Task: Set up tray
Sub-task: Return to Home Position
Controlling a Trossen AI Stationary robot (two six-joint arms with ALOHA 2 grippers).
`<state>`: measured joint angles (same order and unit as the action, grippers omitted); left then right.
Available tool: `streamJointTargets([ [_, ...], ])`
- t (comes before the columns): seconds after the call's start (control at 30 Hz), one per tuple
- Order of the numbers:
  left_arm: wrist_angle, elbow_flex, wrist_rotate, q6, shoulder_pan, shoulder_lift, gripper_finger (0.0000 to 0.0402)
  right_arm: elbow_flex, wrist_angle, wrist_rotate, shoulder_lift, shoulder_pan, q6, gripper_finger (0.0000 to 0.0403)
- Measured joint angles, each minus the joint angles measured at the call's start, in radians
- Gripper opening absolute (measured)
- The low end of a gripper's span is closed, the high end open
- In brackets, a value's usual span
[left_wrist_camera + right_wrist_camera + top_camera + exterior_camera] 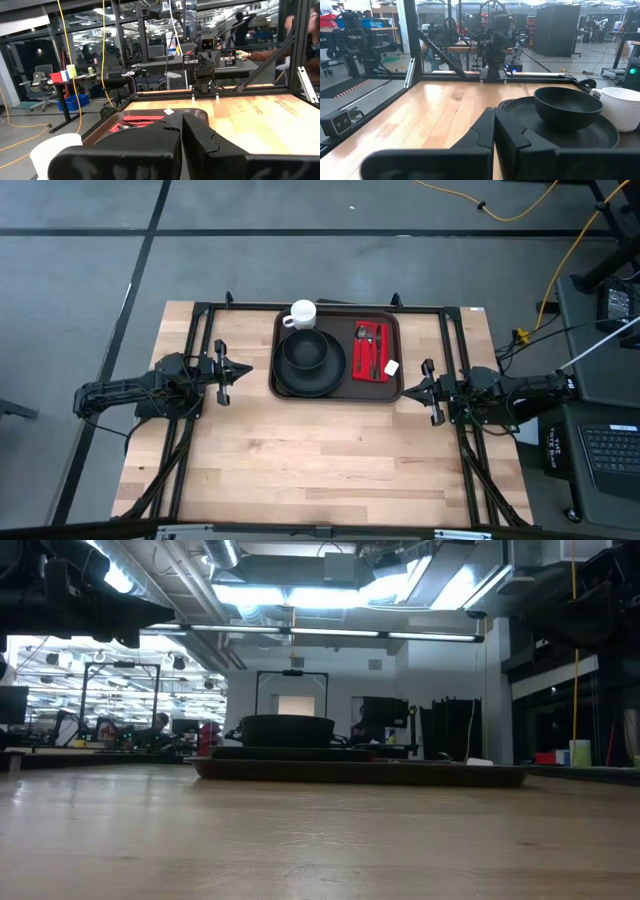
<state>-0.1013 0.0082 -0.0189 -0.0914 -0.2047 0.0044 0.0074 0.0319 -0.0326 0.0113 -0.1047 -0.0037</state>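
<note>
Both claws: left claw (240,368), right claw (406,389) clenched, flanking tray (335,322)
Tray holds: plate (290,386), bowl (303,350), mug (303,313), napkin (362,371), cutlery (369,346)

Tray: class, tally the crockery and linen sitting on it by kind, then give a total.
Black plate: 1
Black bowl: 1
White mug: 1
Red napkin: 1
Total on the tray: 4
</note>
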Motion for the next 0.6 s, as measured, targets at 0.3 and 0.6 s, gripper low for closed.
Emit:
streamJointTargets([
  [0.3, 0.0, 0.0, 0.0, 0.0, 0.0, 0.0, 0.0002, 0.0, 0.0, 0.0, 0.0, 0.0, 0.0, 0.0011],
  [0.6, 0.0, 0.0, 0.0, 0.0, 0.0, 0.0, 0.0006, 0.0, 0.0, 0.0, 0.0, 0.0, 0.0, 0.0011],
])
